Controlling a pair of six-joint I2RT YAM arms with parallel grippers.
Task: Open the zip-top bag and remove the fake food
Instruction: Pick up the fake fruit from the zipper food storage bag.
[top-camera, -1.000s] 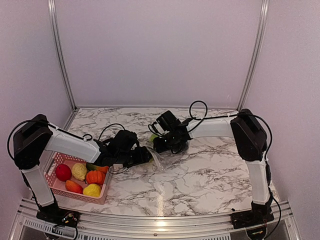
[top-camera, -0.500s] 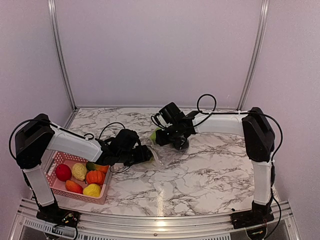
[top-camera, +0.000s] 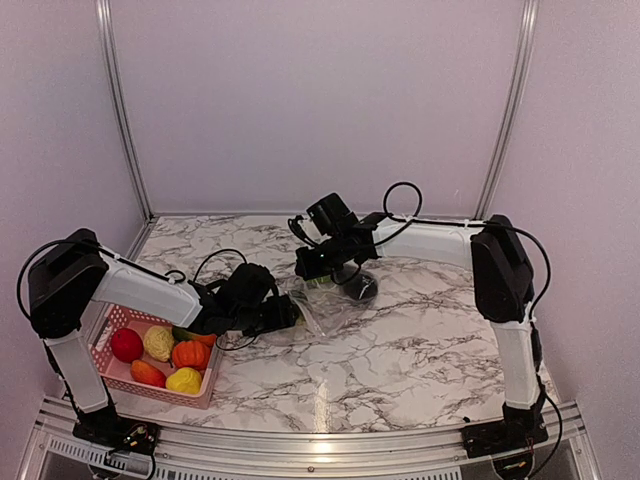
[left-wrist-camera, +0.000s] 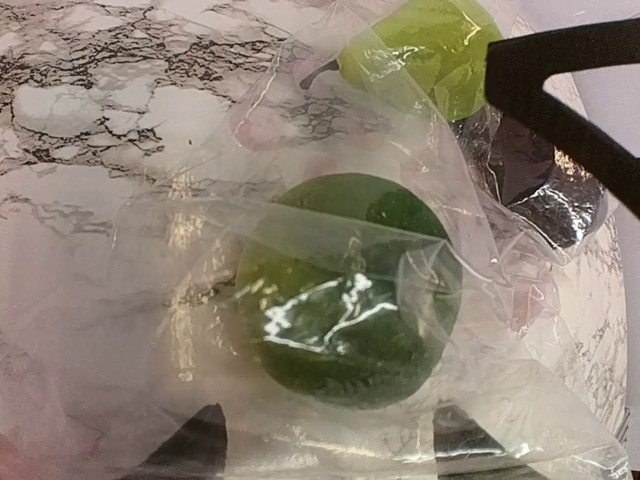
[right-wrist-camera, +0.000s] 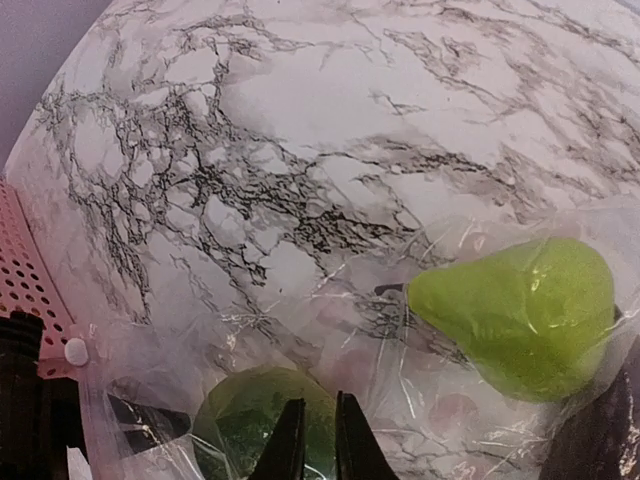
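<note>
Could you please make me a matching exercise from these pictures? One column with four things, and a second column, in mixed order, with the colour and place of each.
Things:
1. apple
2. pear
3. zip-top bag
4. basket

Descriptions:
a. clear and crinkled, on the table
b. pink, at the near left corner of the table
c. light green, inside the bag
d. red, in the basket

Pairs: 1-d, 2-c, 3-a, 4-b

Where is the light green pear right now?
The pear lies inside the bag, at the right of the right wrist view, beside a dark green fruit.
</note>
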